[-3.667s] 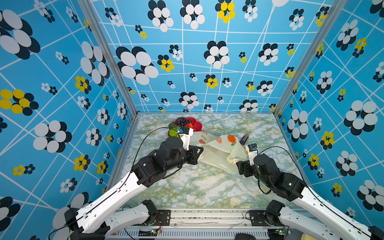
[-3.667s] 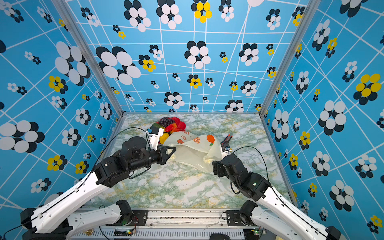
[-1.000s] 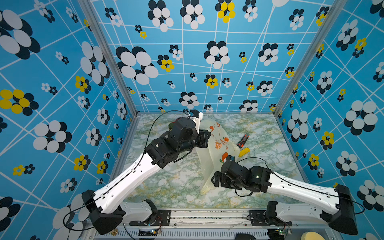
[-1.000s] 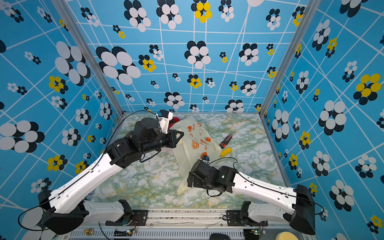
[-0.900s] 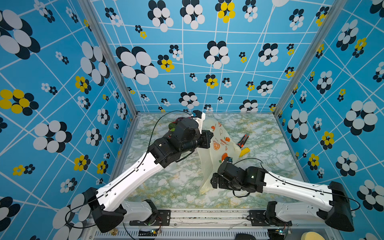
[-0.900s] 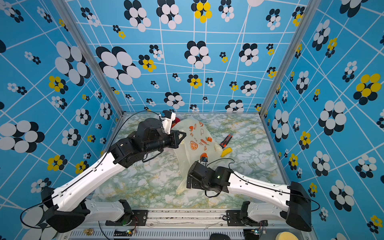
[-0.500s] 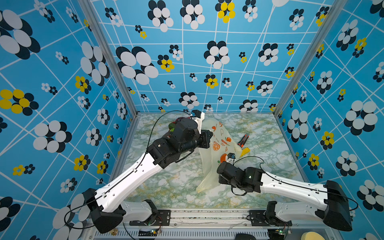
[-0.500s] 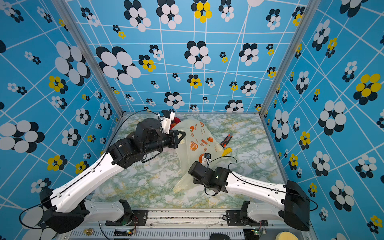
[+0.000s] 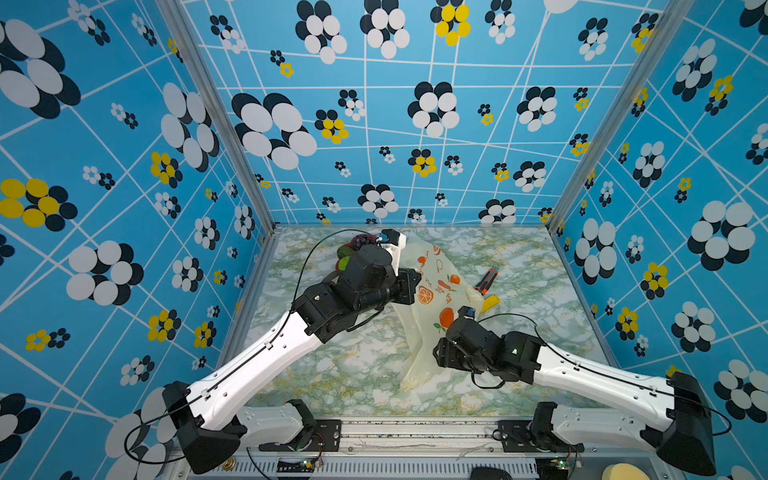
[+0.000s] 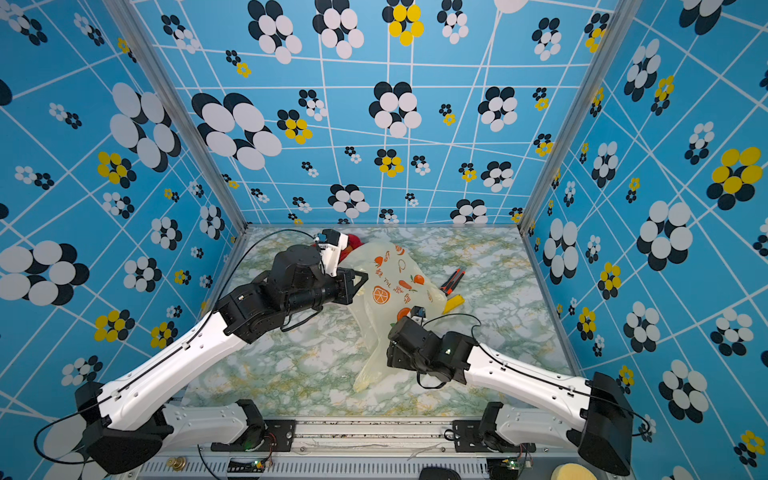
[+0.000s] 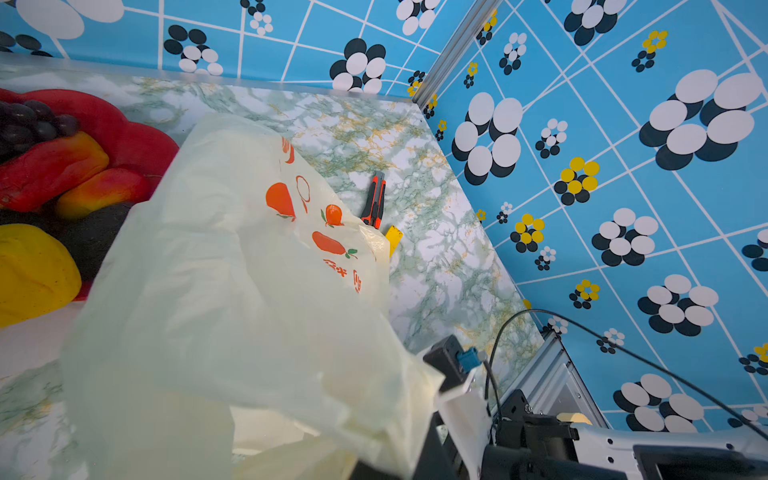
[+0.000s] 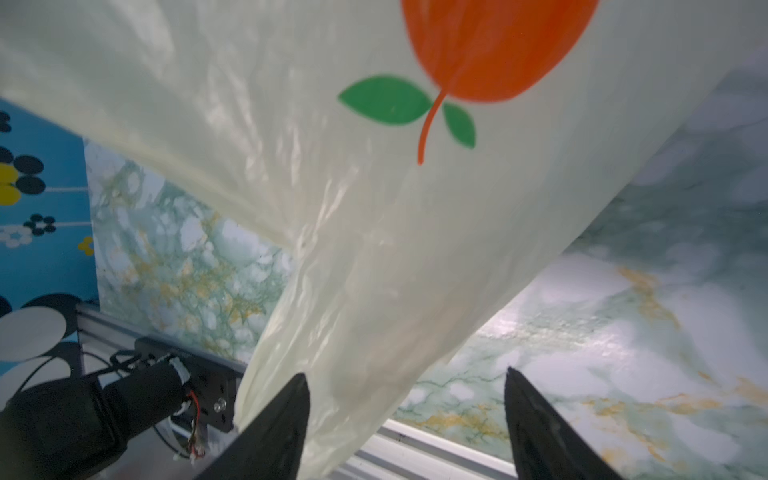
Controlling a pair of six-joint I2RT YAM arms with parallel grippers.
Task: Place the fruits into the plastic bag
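- Blue flower-patterned walls enclose a marbled desk [image 9: 332, 374], over which the plastic bag [image 9: 432, 299] was already held up, sagging, a few seconds ago. It is now held up like a tent by the left claw [image 9: 411, 286], which is closed on the bag's upper edge.
- The right arm has been swung across to the bag's lower part. The right claw [image 12: 405, 374] is seen spread wide, with the hanging tail lying between its fingers [image 12: 274, 428], not pinched.
- The fruits [image 11: 62, 174] are left piled on the red plate [image 11: 141, 137] at the far left of the desk, just beside the raised bag. None is judged to be bagged yet, and the mouth probably has to be opened first.
- The left claw's fingers are covered by plastic in the left wrist view, so that grip is inferred from the lifted bag.
- The bag's mouth and handle loops cannot be made out, and the fruits are mostly hidden behind the left arm in both top views.
- An orange-black cutter [image 9: 486, 279] and a yellow strip [image 9: 491, 302] lie beyond the bag.
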